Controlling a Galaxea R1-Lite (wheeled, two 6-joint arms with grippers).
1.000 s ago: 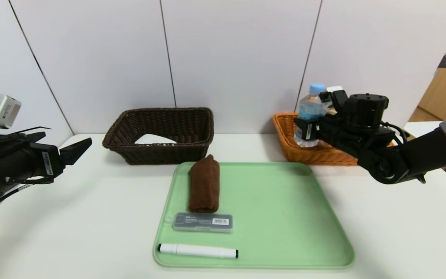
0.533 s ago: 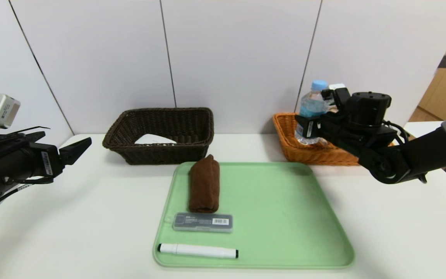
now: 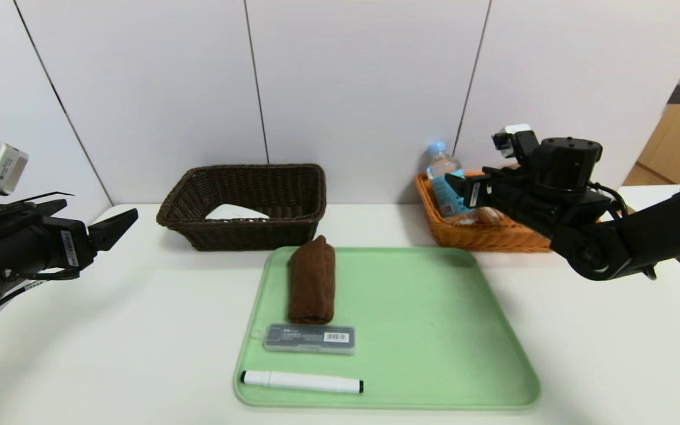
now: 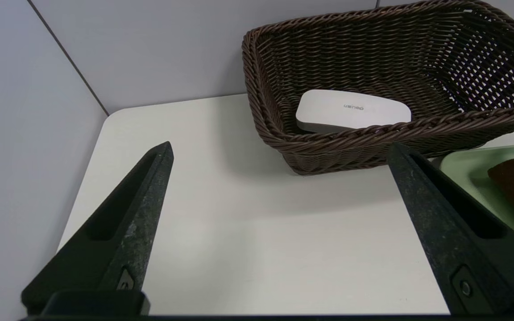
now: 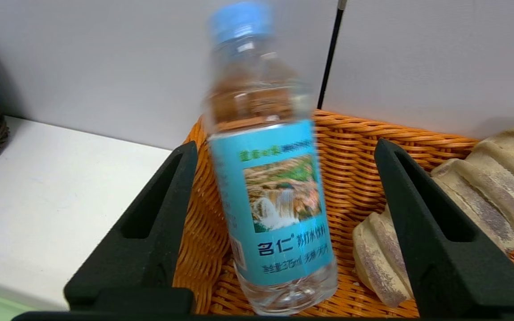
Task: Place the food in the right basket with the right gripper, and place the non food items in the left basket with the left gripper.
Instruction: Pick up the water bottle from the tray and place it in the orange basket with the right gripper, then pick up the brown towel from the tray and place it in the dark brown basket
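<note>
Released since a second ago, water bottle (image 5: 271,187) leans inside orange basket (image 3: 470,236), beside bread (image 5: 458,214). Right gripper (image 5: 283,154) jaws wide, straddling it untouched. Left gripper (image 4: 279,151) wide, well left of that basket.

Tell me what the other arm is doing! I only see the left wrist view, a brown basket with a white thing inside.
Observer: The right gripper is open around a water bottle standing tilted in the orange basket.
Operator: Anything else in there?
Observer: Yes, bread lies beside the bottle.
Operator: What still needs sorting?
Observer: A brown towel, a grey case and a white marker lie on the green tray.
</note>
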